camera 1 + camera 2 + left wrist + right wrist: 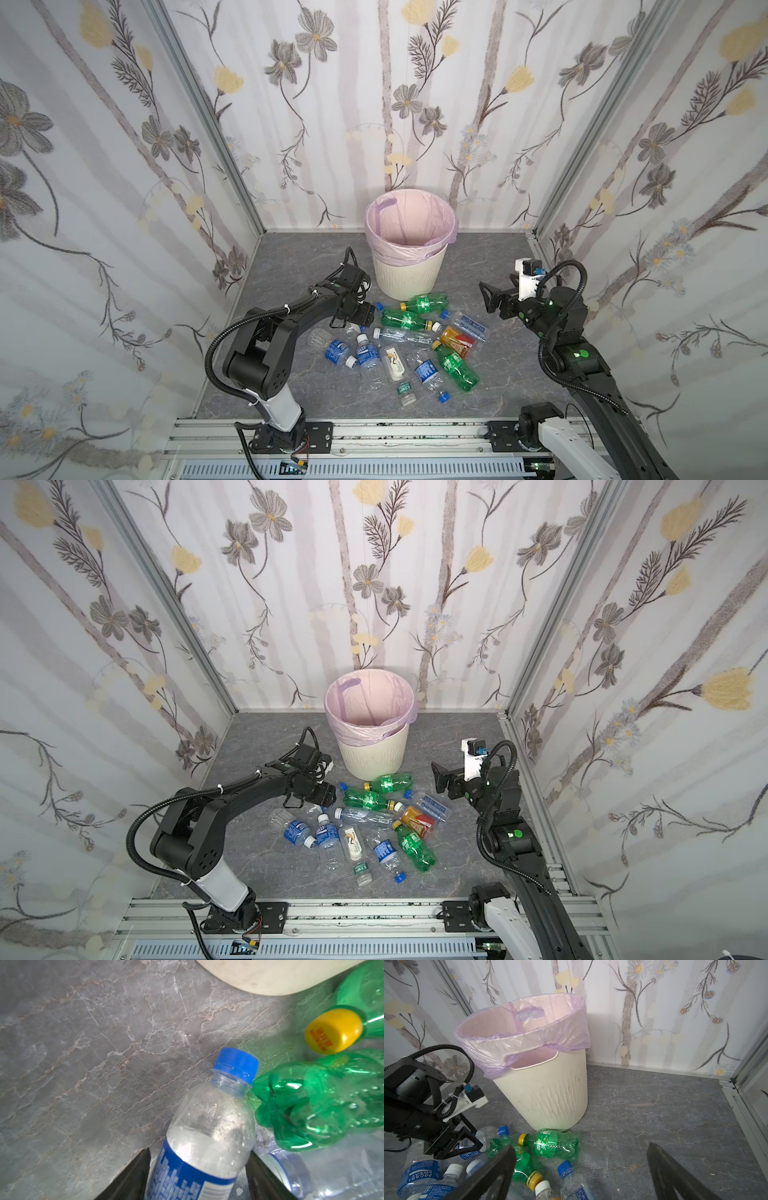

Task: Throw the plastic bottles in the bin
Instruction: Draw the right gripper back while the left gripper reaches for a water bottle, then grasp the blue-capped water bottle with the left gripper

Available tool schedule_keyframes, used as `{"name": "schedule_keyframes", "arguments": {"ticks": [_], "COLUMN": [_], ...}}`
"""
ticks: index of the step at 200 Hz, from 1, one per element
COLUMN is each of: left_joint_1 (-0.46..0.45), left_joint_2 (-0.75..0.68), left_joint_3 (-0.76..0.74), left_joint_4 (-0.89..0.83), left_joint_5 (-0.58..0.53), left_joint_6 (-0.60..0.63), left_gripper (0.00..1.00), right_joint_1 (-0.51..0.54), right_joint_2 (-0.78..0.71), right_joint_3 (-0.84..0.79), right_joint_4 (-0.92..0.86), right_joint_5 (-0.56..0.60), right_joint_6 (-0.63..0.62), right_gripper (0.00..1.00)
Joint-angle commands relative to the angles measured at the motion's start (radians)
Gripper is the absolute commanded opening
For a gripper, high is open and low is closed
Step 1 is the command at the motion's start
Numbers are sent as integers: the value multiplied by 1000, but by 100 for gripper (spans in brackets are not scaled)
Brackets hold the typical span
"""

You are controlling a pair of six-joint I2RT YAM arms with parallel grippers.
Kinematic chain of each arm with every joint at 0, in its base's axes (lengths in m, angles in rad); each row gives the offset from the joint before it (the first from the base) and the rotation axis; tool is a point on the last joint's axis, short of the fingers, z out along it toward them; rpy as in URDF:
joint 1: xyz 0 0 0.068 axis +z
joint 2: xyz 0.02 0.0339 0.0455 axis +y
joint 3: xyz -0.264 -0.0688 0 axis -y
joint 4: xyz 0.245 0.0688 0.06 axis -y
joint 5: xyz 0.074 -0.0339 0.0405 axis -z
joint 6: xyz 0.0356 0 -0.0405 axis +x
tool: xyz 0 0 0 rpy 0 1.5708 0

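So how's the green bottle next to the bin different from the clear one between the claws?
The green plastic bottle has a yellow cap, the clear plastic bottle a blue one. The green one lies free beside the cream bin; the clear one lies between the left gripper's fingers. Both lie sideways.

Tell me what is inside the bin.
Only the pale pink bag lining the bin shows inside, in both top views; no bottle is visible. The near wall covers the bottom, so anything lying there cannot be seen.
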Motion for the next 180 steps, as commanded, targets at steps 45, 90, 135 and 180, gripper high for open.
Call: {"name": "schedule_keyframes", "arguments": {"ticks": [45,90,135,180], "left_joint_1": [0,0,12,28], "left_joint_2": [47,60,4,-121], "left_joint_3": [9,5,-3,-10], "left_joint_4": [8,23,35,47], "left_joint_5": [-70,-95,-147,-216], "left_joint_6": [-11,-24,-39,-68], "left_gripper": [61,58,49,46], "right_joint_1": [-2,-2,-2,-2], "right_joint_2": [2,-2,-4,7], "right_joint_3": [-2,-3,2,1], "right_joint_4": [32,28,26,20], "right_joint_5": [3,7,11,37], "right_joint_6": [-12,-12,-12,-13], "right_gripper": [98,99,98,96]}}
